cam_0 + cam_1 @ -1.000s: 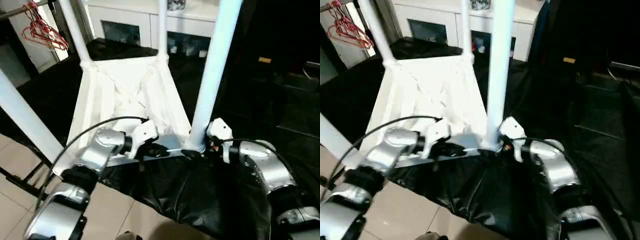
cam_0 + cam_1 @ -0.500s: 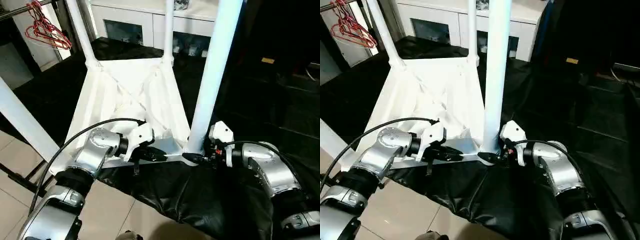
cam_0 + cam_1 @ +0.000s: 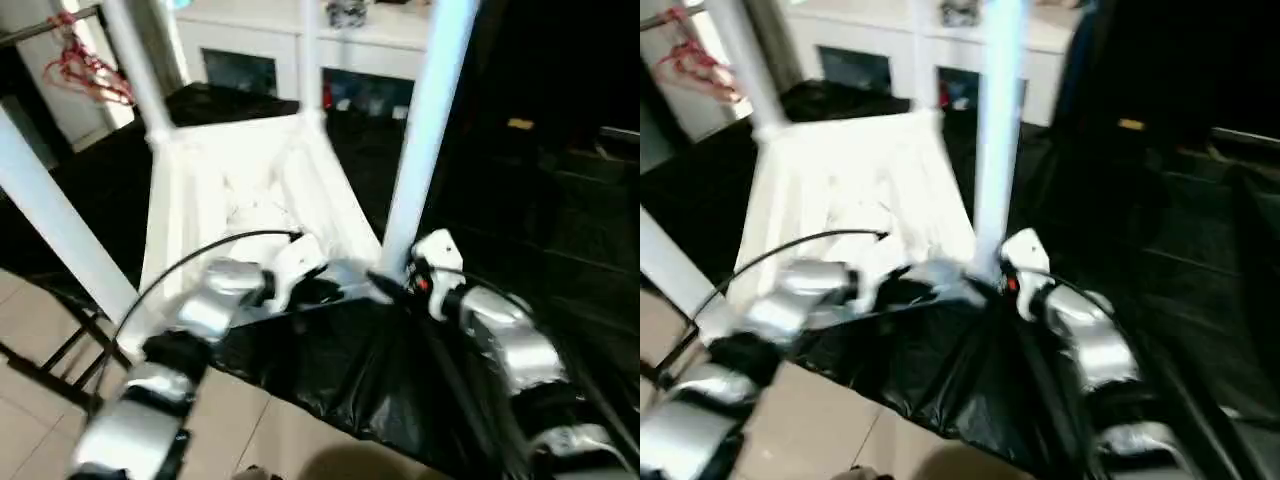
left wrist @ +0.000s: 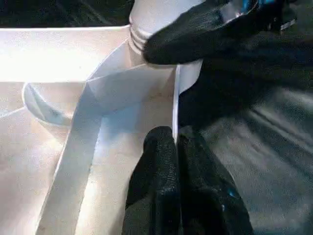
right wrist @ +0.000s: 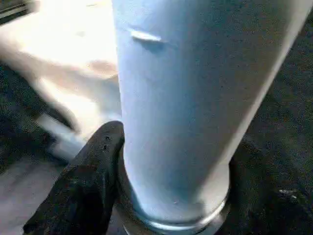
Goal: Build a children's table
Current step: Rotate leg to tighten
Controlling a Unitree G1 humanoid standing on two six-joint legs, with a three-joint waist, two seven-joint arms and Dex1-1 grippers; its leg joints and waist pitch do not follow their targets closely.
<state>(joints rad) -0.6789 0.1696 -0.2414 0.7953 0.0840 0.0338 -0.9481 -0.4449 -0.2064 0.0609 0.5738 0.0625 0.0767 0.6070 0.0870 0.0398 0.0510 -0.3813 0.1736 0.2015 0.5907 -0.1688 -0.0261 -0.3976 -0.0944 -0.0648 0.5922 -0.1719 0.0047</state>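
The children's table lies upside down on black cloth, its ribbed white top (image 3: 240, 190) facing up. Legs stand at its corners: near right (image 3: 420, 150), near left (image 3: 60, 225) and two far ones (image 3: 135, 70). My left gripper (image 4: 175, 134) is shut on the thin near rim of the top, close to the near right corner socket (image 4: 146, 19). My right gripper (image 5: 171, 196) is closed around the base of the near right leg (image 5: 186, 98), one black finger (image 5: 88, 186) pressed against its side. In the head views both grippers meet at that corner (image 3: 375, 285).
A white cabinet with glass doors (image 3: 250, 60) stands behind the table. Red hangers (image 3: 90, 70) hang at the far left. Black cloth (image 3: 400, 400) covers the ground under and right of the table; tiled floor (image 3: 40, 320) and a thin black frame (image 3: 60, 350) lie to the left.
The head camera has moved only slightly, so the whole picture has barely shifted. My right gripper's fingers have drawn in around the base of the near right leg. The left gripper keeps its hold on the rim.
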